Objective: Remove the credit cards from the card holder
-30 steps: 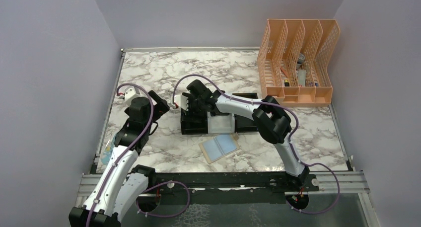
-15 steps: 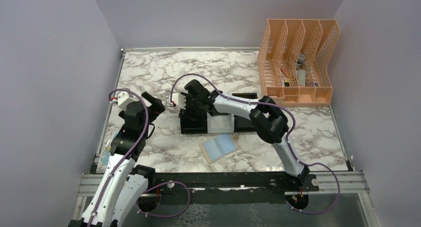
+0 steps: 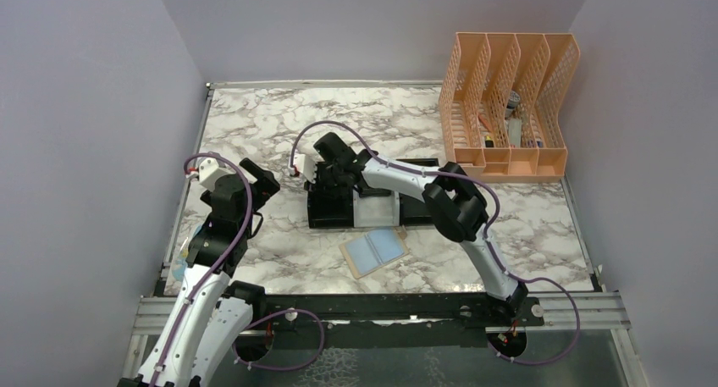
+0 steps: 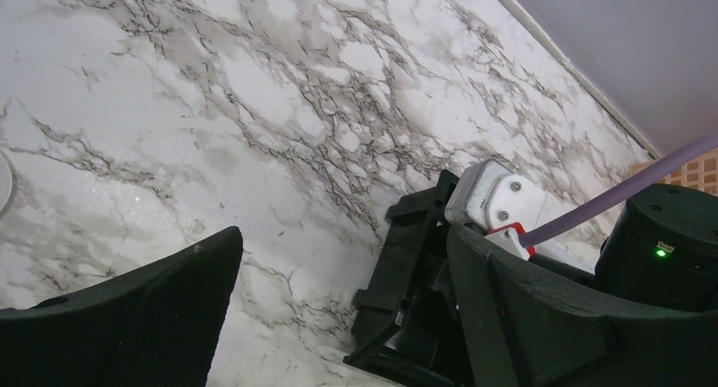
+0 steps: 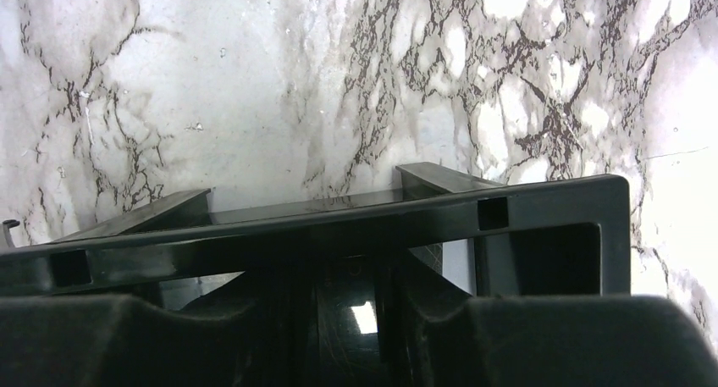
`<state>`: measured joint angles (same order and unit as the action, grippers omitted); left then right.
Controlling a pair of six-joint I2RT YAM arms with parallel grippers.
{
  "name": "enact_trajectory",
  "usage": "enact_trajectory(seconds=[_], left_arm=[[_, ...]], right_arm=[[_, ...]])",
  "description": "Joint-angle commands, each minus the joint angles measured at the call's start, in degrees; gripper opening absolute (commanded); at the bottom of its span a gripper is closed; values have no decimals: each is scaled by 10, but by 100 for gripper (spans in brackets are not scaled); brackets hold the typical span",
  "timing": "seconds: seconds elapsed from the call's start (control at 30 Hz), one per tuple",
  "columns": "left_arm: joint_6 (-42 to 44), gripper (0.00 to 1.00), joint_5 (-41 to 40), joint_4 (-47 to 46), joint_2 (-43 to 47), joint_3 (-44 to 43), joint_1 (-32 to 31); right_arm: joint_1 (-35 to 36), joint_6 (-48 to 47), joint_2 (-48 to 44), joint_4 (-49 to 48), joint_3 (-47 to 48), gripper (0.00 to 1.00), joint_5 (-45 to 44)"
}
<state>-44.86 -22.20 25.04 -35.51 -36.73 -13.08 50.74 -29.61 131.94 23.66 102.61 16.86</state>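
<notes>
The card holder [image 3: 373,251] lies open on the marble in front of the bins, a tan wallet with bluish clear pockets. No credit cards can be made out in any view. My right gripper [image 3: 326,175] reaches down into the far end of a black bin [image 3: 330,207]. In the right wrist view its fingers [image 5: 550,336] stand inside the bin's rim [image 5: 339,222], open by a narrow gap [image 5: 364,306]. Only a dark glossy surface shows between them. My left gripper [image 3: 258,184] hovers left of that bin, wide open [image 4: 343,243] and holding nothing.
A white bin [image 3: 377,209] and a second black bin [image 3: 423,192] stand right of the first. A peach mesh file organizer [image 3: 508,107] stands at the back right. The black bin's corner [image 4: 406,268] lies close to my left gripper's right finger.
My right gripper's jaws have narrowed from wide to a small gap and it has stayed in place at the bin. The left arm has moved only slightly to the left.
</notes>
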Motion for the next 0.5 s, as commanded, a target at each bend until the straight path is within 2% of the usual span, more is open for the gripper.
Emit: enact_trajectory(seconds=[0.0, 0.2, 0.4, 0.47], left_arm=[[6, 94, -16, -2, 5, -17, 3], [7, 94, -16, -2, 0, -18, 3], [8, 94, -16, -2, 2, -18, 3], [7, 94, -16, -3, 1, -17, 3]], right_arm=[[-11, 24, 36, 67, 1, 27, 4], [-18, 34, 25, 64, 17, 13, 30], [-18, 32, -10, 60, 16, 12, 48], [-18, 30, -21, 60, 15, 18, 45]])
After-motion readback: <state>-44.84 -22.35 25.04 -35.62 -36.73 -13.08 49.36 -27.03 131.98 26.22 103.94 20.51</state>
